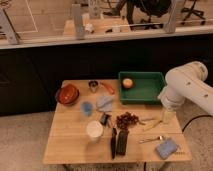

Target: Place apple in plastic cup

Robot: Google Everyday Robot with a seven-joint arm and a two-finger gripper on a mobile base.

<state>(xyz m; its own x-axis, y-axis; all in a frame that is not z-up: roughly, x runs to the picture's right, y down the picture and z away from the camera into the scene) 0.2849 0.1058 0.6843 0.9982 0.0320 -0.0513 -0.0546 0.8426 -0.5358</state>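
1. The claw (167, 116) hangs at the lower end of the white arm (187, 87), high over the right edge of the tabletop (70, 145). It sits just in front of the near right corner of the green tray (150, 90). Whether it is released or clenched cannot be told, and nothing is seen held in it.
2. The apple (128, 83) lies inside the green tray at its left end. From the claw it is to the left in the camera view and farther back, with the tray's near wall between them.
3. The apple is round, so it has no long axis and no preferred approach angle. There is only one arm.
4. The plastic cup (86, 108) stands upright well to the left of the claw, beyond the apple's column and about level with the claw in depth. A blue cloth (104, 103) lies just beside it on the claw's side.
5. Obstacles on the apple-to-cup path are judged to be:
   - the tray wall
   - the orange carrot-like item (108, 88)
   - the metal cup (93, 85)
6. The white cup (94, 129) and a dark cluster (127, 120) lie left of the claw, nearer the camera. A red bowl (67, 94) lies beyond the plastic cup.
7. Status: the apple is not yet grasped, and the reach into the tray is the next step.
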